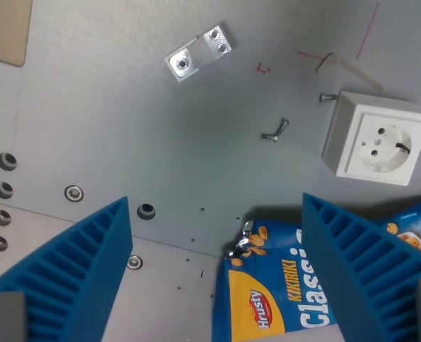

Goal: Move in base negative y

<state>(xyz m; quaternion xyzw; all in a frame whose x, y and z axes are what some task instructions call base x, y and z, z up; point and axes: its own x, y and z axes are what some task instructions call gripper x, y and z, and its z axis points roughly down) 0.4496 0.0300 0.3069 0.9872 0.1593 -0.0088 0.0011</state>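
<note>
Gripper [217, 278] hangs wide open and empty above the table [125, 142], snack bag [281, 292] between its fingers; a plain sideways move is in hand, needing steady height

1. Grey metal counter [125, 142], dotted with round holes and small screw heads toward its lower left.
2. Shiny angle bracket [198, 53] with holes, lying flat near the top edge, left of centre.
3. White wall socket [378, 137] resting near the right edge, a loose screw [328, 96] just beside its upper left corner.
4. Another small bolt [275, 131] lying apart, between bracket and socket.
5. Bent hex key [326, 60] near the top right, beside red pen marks [264, 68].
6. Blue and yellow snack bag [281, 292] lying at the bottom edge, partly hidden.
7. Tan strip [11, 32] at the top left corner.
</note>
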